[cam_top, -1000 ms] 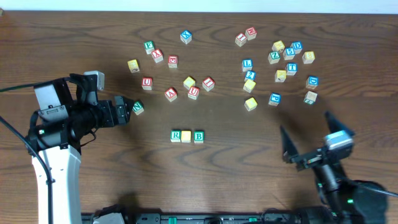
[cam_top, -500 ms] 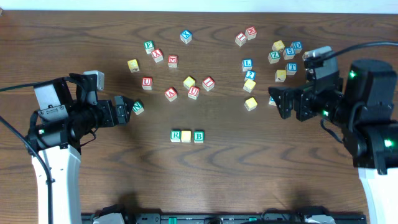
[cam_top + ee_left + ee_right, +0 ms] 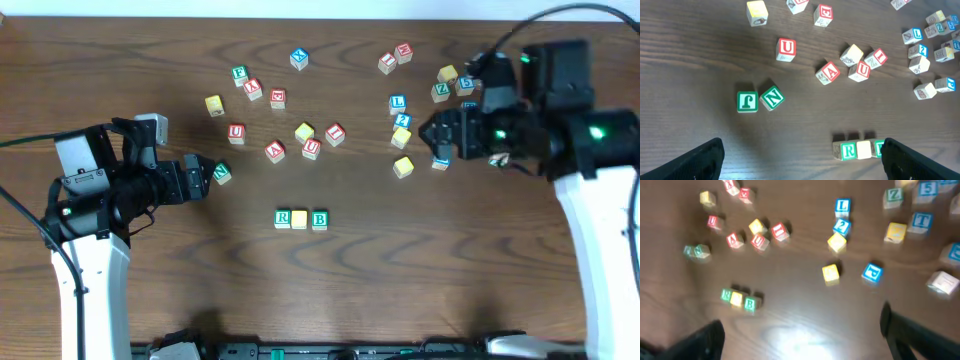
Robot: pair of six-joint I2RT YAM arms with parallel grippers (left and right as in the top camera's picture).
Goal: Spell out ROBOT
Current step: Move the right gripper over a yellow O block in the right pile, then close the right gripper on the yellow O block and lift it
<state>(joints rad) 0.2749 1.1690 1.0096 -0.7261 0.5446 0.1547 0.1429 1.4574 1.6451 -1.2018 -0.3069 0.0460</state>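
On the table a row reads green R (image 3: 283, 218), a yellow cube (image 3: 300, 218), green B (image 3: 319, 219); the left wrist view shows R (image 3: 848, 150) and the yellow cube (image 3: 863, 149), with B partly behind a finger. The blue T (image 3: 921, 221) lies among the right-hand cubes, hidden under the arm in the overhead view. Loose yellow cubes (image 3: 403, 167) (image 3: 401, 138) sit just left of my right gripper (image 3: 437, 140), which hovers open and empty (image 3: 801, 325). My left gripper (image 3: 203, 172) stands open and empty (image 3: 802, 147) over the table at the left.
A green N cube (image 3: 221, 173) lies just ahead of the left fingers, with a green J cube (image 3: 747, 101) beside it. Red-lettered cubes (image 3: 275, 151) spread across the back middle. Several blue, yellow and plain cubes (image 3: 447, 74) cluster at the back right, a blue one (image 3: 872, 273) nearest.
My right arm has swung from the near right corner up to the back right cluster and faces left, still open. The left arm and the cubes have not moved.
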